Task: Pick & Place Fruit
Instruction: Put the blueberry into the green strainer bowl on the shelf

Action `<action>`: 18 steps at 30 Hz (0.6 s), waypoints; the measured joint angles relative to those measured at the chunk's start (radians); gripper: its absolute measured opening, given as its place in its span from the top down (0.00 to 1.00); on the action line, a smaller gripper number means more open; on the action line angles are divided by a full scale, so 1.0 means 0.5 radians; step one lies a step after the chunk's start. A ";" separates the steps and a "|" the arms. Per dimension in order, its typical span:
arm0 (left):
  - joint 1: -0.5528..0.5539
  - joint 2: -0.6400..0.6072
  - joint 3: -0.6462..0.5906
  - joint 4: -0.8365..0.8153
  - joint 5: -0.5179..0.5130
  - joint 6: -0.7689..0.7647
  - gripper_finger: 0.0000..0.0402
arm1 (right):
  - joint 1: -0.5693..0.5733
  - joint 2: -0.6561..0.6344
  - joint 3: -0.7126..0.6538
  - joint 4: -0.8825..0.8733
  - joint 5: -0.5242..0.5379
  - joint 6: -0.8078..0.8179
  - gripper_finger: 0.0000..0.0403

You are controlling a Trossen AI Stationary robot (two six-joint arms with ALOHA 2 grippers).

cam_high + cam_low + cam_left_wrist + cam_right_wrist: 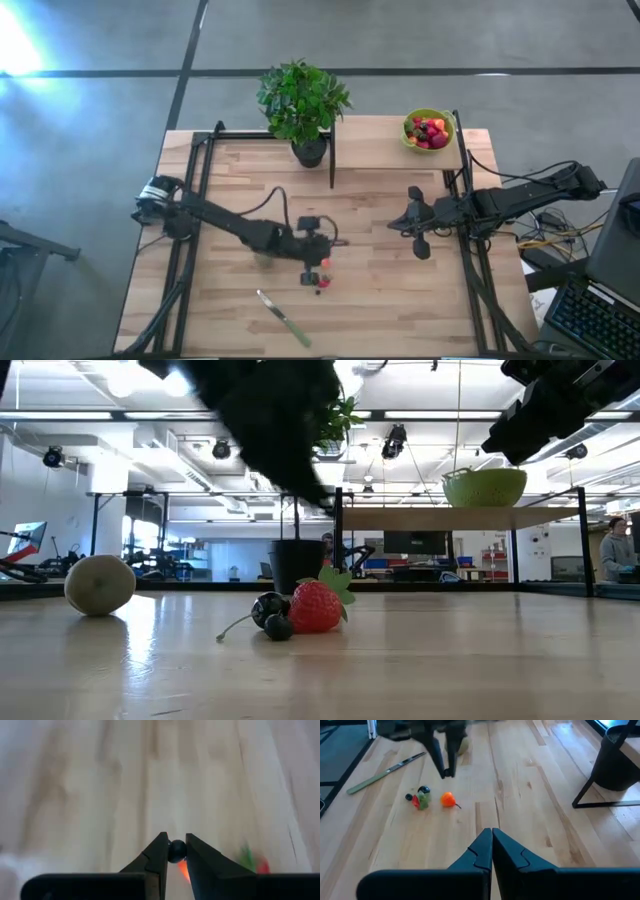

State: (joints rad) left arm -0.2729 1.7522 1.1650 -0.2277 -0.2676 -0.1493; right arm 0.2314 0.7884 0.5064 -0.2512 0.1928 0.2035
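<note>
Mid-table: left gripper (pixel 177 851) fingers pinch a dark berry (pixel 177 850).
Right gripper (pixel 491 840): closed, empty.
Tip: lift straight, then to bowl (pixel 428 130).

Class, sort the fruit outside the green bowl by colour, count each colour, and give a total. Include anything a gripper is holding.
Red strawberry: 1
Orange fruit: 1
Dark berries: 3, two on the table and one held in the left gripper
Dull-green ball: 1
Total: 6
</note>
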 joint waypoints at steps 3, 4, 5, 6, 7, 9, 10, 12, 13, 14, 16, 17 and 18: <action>0.081 -0.001 0.078 0.130 -0.008 0.095 0.86 | 0.000 -0.002 0.000 -0.001 0.033 -0.030 0.98; 0.107 0.004 0.096 0.196 -0.007 0.125 0.86 | 0.000 -0.003 0.000 -0.001 0.051 -0.050 0.98; 0.133 0.007 0.110 0.261 0.002 0.152 0.86 | 0.000 -0.004 0.000 -0.001 0.077 -0.062 0.98; 0.161 0.015 0.121 0.336 0.040 0.181 0.86 | 0.000 -0.004 0.000 -0.001 0.107 -0.072 0.98; 0.188 0.026 0.130 0.420 0.094 0.208 0.86 | 0.000 -0.004 0.000 -0.002 0.141 -0.083 0.98; 0.237 0.061 0.139 0.564 0.208 0.234 0.86 | -0.001 -0.004 0.000 -0.002 0.203 -0.094 0.98; 0.260 0.087 0.144 0.625 0.265 0.237 0.86 | -0.001 -0.004 0.000 -0.002 0.229 -0.095 0.98; 0.295 0.140 0.149 0.716 0.350 0.238 0.86 | -0.001 -0.005 0.000 -0.004 0.249 -0.098 0.98; 0.309 0.168 0.151 0.757 0.374 0.239 0.86 | -0.001 -0.006 0.000 -0.004 0.250 -0.100 0.98; 0.321 0.197 0.157 0.784 0.396 0.239 0.86 | -0.001 -0.006 0.000 -0.004 0.250 -0.105 0.98; 0.338 0.260 0.170 0.783 0.404 0.239 0.86 | -0.001 -0.006 0.000 -0.005 0.250 -0.113 0.98; 0.343 0.300 0.181 0.780 0.404 0.239 0.86 | -0.001 -0.006 0.000 -0.006 0.250 -0.115 0.98; 0.346 0.338 0.193 0.780 0.404 0.239 0.86 | -0.001 -0.006 0.000 -0.007 0.250 -0.115 0.98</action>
State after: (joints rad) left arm -0.0997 1.9209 1.2613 0.1623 -0.0658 -0.0296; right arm 0.2310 0.7856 0.5064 -0.2546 0.3179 0.1459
